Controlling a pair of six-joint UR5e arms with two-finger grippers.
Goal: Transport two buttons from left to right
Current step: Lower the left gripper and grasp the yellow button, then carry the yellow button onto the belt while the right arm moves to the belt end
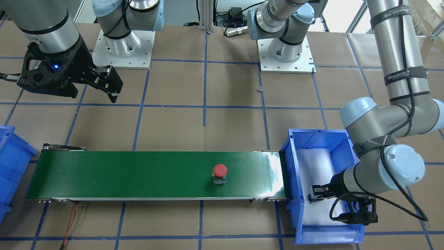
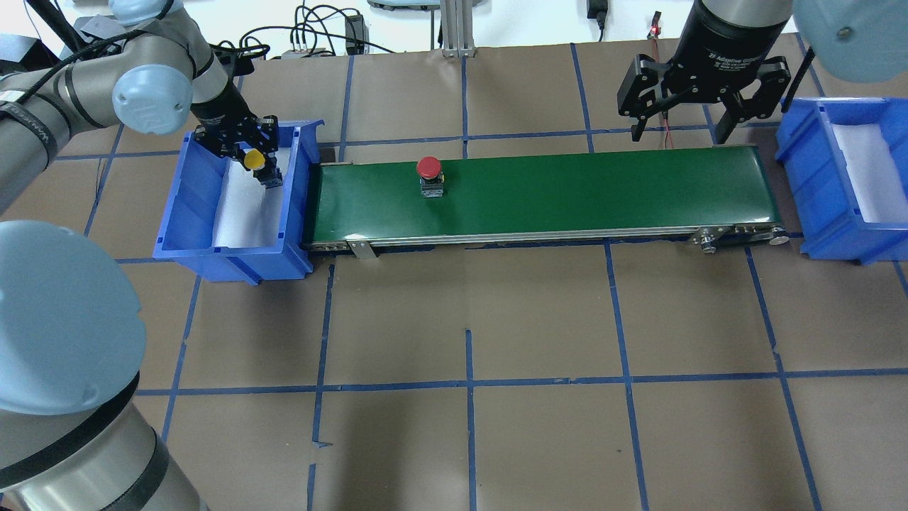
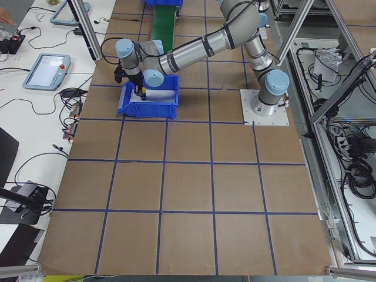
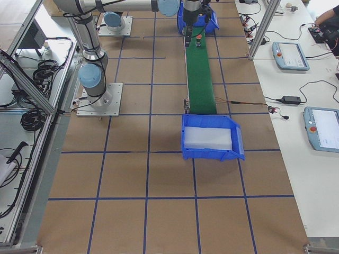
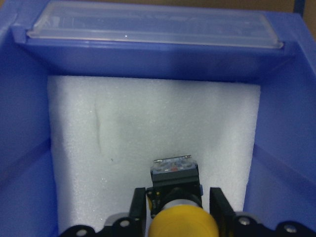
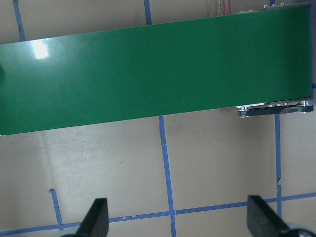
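A yellow button (image 2: 252,159) with a dark square body sits between the fingers (image 5: 138,205) of my left gripper (image 2: 259,169), which is closing on it inside the left blue bin (image 2: 184,184). Whether its body touches the white foam I cannot tell. The wrist view shows the yellow cap (image 5: 182,223) close up. A red button (image 2: 429,170) stands upright on the green conveyor belt (image 2: 567,191), near the left bin's end, also seen from the front (image 1: 220,172). My right gripper (image 2: 679,128) hangs open near the belt's right end, nothing between its fingers (image 6: 96,217).
A second blue bin (image 2: 801,156) lined with white foam stands just past the conveyor's right end. Red and black wires (image 1: 71,218) run from the belt's right-end corner. Brown paper with blue tape lines covers the table (image 2: 468,319).
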